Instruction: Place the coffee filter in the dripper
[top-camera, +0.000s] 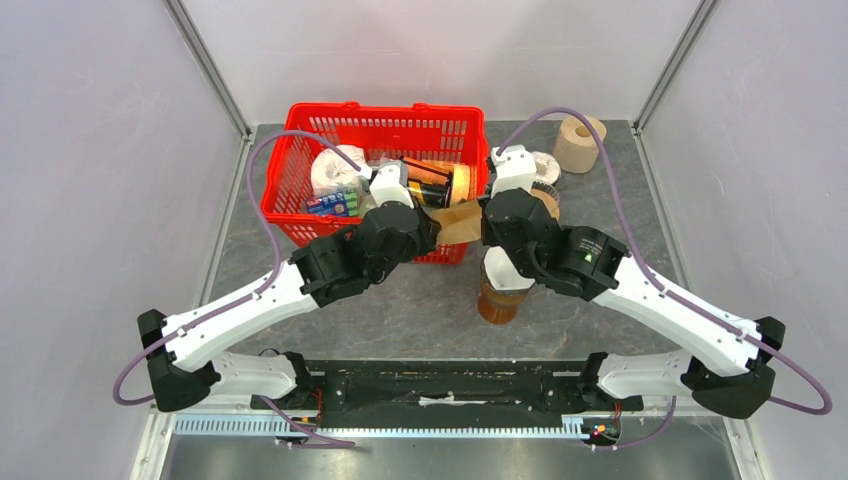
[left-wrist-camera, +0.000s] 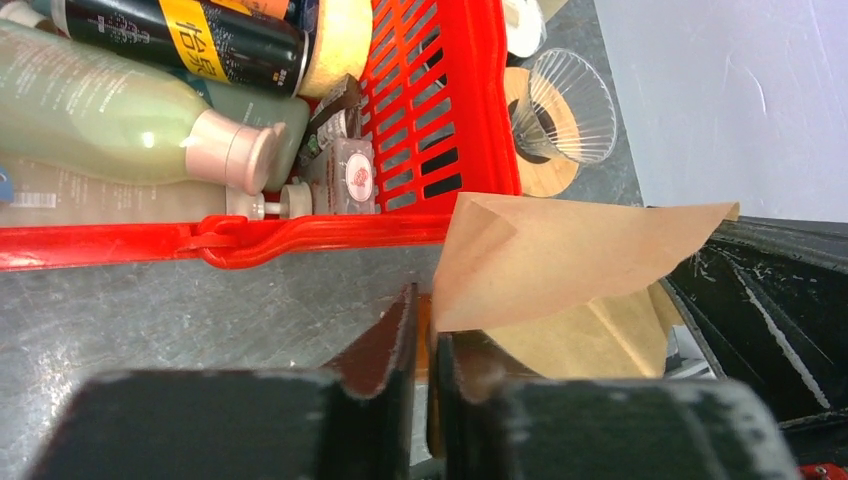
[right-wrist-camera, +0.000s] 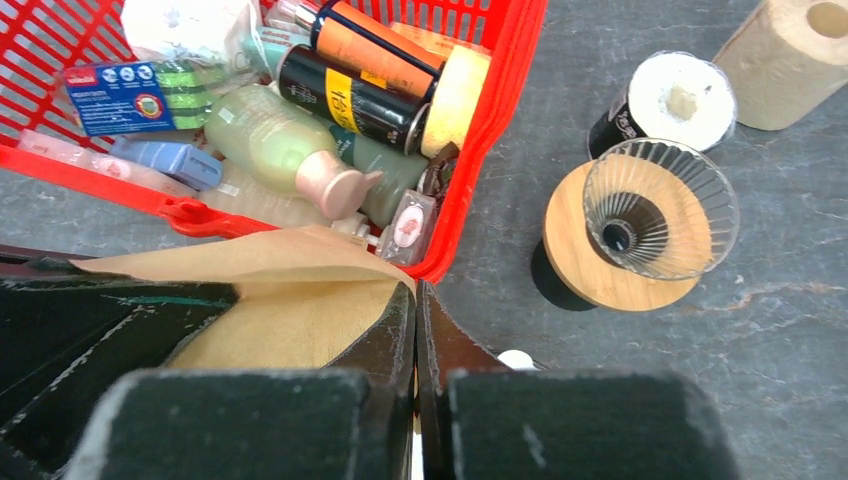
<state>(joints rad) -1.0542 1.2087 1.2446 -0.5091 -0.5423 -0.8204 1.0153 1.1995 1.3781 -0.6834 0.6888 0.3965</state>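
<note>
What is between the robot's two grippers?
The brown paper coffee filter spans the gap between the left gripper and the right gripper, each shut on an edge of it. The top external view shows this best.

One red plastic mesh basket; one brown paper coffee filter; one clear ribbed glass dripper; one round wooden base; one tan paper roll; one black canister with a white top; one amber translucent cup; two cylindrical drink cans; one pale green plastic bottle with a pink cap; one blue printed packet; two white-and-black robot arms.
</note>
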